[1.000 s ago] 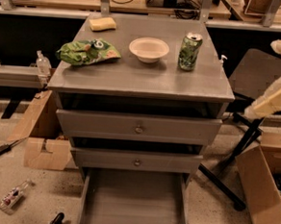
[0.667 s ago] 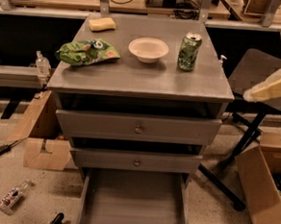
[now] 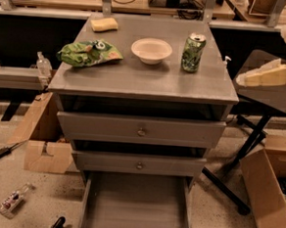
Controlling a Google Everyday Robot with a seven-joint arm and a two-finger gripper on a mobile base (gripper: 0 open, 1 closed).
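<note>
My gripper (image 3: 243, 80) reaches in from the right edge as a cream-coloured piece, well above the top of a grey drawer cabinet (image 3: 135, 81) and just off its right side. Nearest to it is a green soda can (image 3: 193, 53), standing upright on the cabinet top, with a gap between them. A white bowl (image 3: 151, 51) sits at the middle of the top. A green chip bag (image 3: 88, 53) lies at the left and a yellow sponge (image 3: 104, 24) at the back left. The gripper holds nothing that I can see.
The bottom drawer (image 3: 136, 208) is pulled out; the two drawers above it are partly open. A dark side table (image 3: 276, 98) stands under the gripper at right. Cardboard boxes (image 3: 270, 188) sit on the floor on both sides. A bottle (image 3: 13, 200) lies on the floor at left.
The gripper has stayed at the same height and its tip has shifted slightly left, closer to the cabinet's right edge. Nothing on the cabinet has moved.
</note>
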